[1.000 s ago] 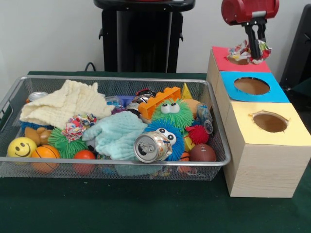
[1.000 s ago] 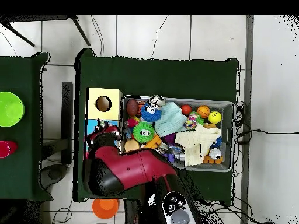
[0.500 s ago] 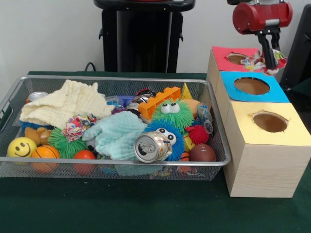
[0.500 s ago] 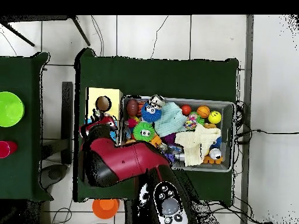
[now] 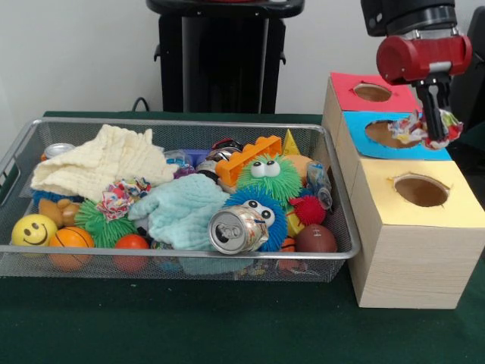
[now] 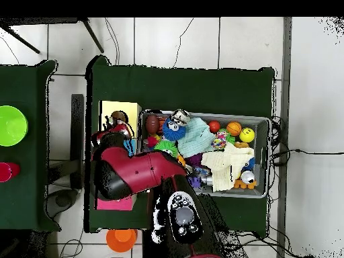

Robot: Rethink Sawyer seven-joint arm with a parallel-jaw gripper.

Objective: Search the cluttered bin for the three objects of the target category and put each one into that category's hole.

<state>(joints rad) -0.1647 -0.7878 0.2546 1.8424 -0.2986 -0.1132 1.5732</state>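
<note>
One printed cloth bundle (image 5: 424, 129) hangs pinched between the closed fingers of the gripper (image 5: 435, 140) at the upper right of the front view, over the blue-ringed hole (image 5: 388, 133), just above the yellow-ringed hole (image 5: 421, 190). A second bundle (image 5: 120, 198) lies at the left of the wire bin (image 5: 182, 262), between the cream cloth (image 5: 98, 161) and mint cloth (image 5: 182, 208), just above a green spiky ball.

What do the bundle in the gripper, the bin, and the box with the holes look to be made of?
The bundle, pinched in the gripper, looks like soft printed cloth: ruffled edges, busy multicolour pattern. The bin looks like silver wire mesh, see-through with a shiny rounded rim. The box shows pale wood grain on its side; its yellow top looks like matte card, though that is less certain.
</note>
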